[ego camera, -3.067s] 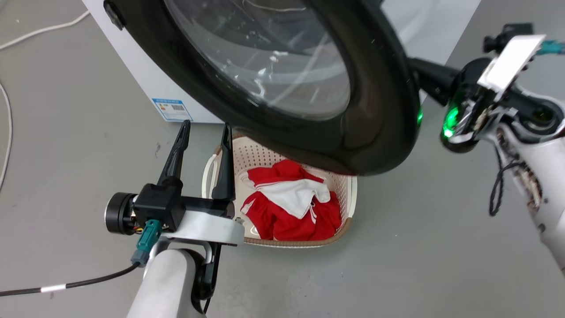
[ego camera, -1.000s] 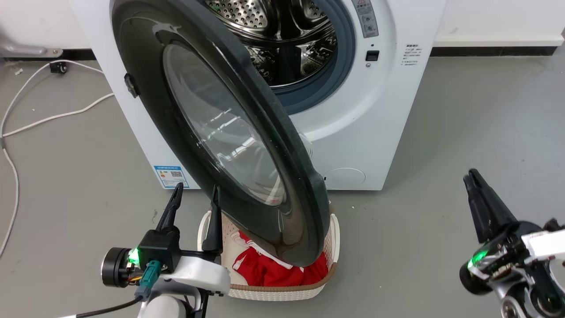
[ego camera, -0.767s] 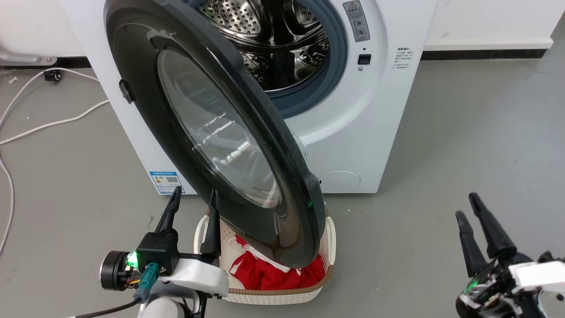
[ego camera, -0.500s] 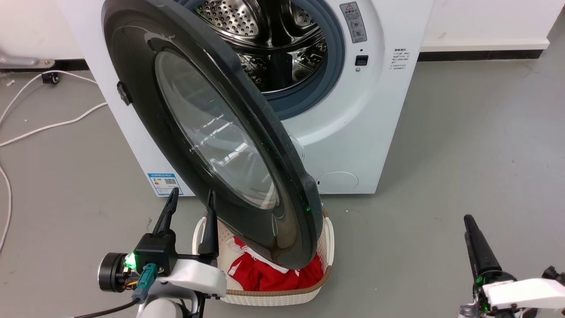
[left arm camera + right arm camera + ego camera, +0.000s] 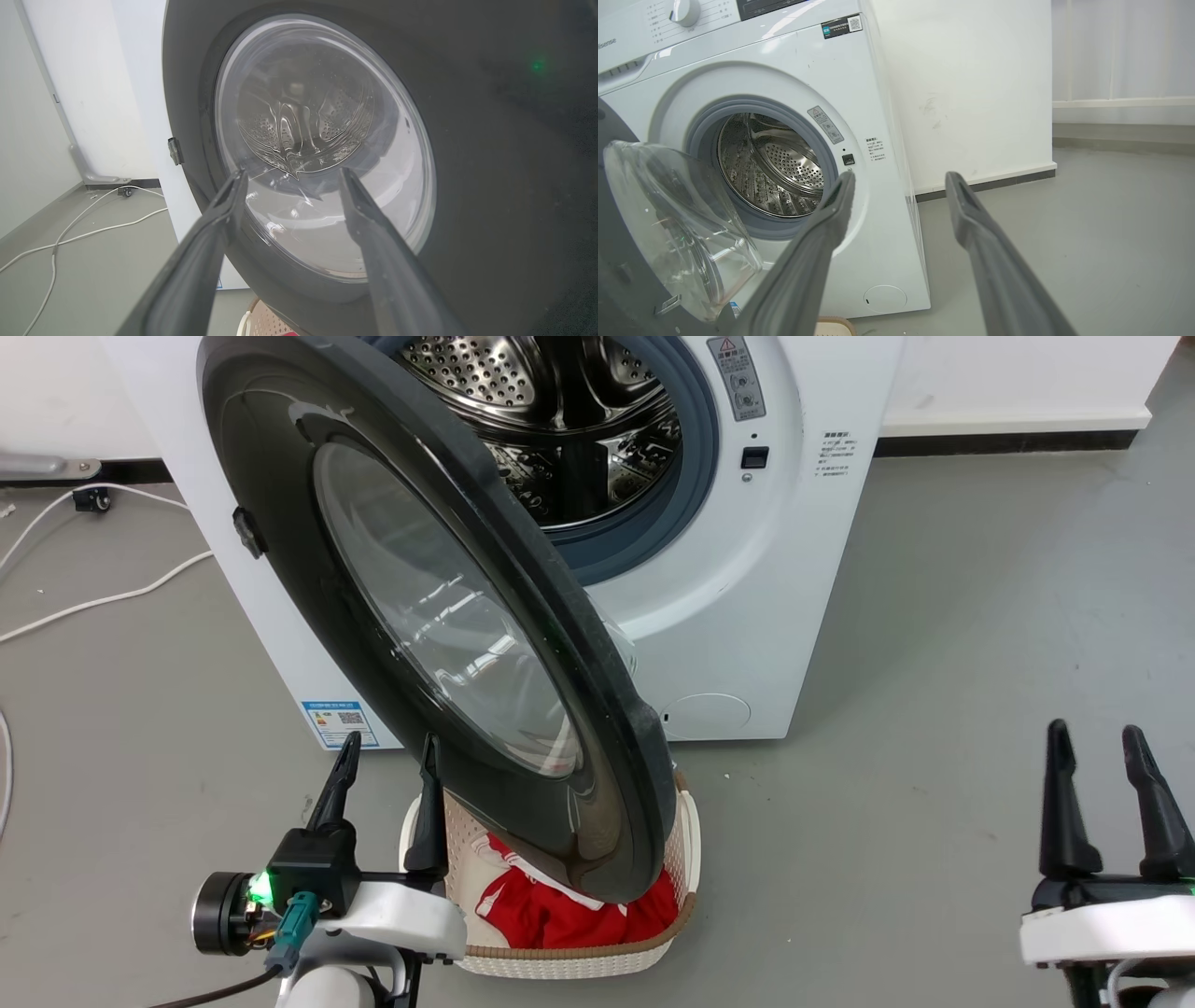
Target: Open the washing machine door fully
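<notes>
- Your left end effector [image 5: 390, 742], at lower left, has its fingers spread and empty. The right end effector [image 5: 1094, 733], at lower right, is likewise parted and holds nothing.
- The washing machine door [image 5: 439, 616] hangs partly open across the frame's centre, above a laundry basket [image 5: 560, 959].
- Expect it to be rigid, hinged, glossy and probably slippery, so push on the black rim, not the glass bowl.
- Its lower edge lies just right of the left fingers, and the right end effector stands well apart.

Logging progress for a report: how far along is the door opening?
Done: the washing machine door stands swung out, exposing the drum. In hand: nothing; the left gripper and right gripper are both open, gripping nothing. Left: perhaps pushing it wider; its angled stance suggests more travel.
</notes>
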{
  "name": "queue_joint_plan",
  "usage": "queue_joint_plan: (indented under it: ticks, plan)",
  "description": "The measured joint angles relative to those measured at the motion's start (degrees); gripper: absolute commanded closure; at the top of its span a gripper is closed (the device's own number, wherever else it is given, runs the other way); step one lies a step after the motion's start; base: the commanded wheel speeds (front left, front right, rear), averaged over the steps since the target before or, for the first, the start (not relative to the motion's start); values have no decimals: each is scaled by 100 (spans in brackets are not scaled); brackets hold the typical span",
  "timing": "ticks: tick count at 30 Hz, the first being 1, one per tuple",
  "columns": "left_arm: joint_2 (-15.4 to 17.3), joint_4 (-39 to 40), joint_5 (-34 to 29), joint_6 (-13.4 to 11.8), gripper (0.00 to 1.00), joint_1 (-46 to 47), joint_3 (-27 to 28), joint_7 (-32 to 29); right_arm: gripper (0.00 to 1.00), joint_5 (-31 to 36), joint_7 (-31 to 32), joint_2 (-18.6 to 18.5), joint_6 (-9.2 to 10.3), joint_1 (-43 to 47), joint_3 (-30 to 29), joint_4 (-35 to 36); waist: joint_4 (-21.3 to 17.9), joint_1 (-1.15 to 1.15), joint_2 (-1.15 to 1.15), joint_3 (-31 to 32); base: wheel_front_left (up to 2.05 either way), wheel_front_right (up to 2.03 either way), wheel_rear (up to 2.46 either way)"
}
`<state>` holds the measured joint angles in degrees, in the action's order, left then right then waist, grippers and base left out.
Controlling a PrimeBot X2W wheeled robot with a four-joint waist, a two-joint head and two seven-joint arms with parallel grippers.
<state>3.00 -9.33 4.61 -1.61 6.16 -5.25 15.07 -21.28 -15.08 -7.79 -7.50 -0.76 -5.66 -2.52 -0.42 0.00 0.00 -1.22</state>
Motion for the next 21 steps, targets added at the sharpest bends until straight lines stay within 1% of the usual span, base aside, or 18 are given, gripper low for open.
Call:
queue_joint_plan:
  ticks: [1,4,7,10,15,21]
  plan:
    - [-1,0,-2,0,0,0,14,0,0,413,-1,71,0,42,-10,130,-3,0,0,-5,0,0,0]
    - [-2,-1,-32,2,0,4,25,0,0,1356,85,237,0,186,32,424,-5,0,0,-5,0,0,0]
    - [0,-2,-35,8,0,9,42,0,0,1840,207,366,-1,379,119,553,-3,0,0,-5,0,0,0]
    - [-1,0,-43,9,0,12,44,0,0,2018,259,441,-1,560,137,548,2,0,0,-7,0,0,0]
    - [-1,2,-51,9,0,10,57,0,0,2027,258,470,-1,584,110,505,-21,0,0,-4,0,0,0]
    - [-1,-1,-64,18,0,11,49,0,0,1880,303,478,-1,576,104,517,-24,0,0,-26,0,0,0]
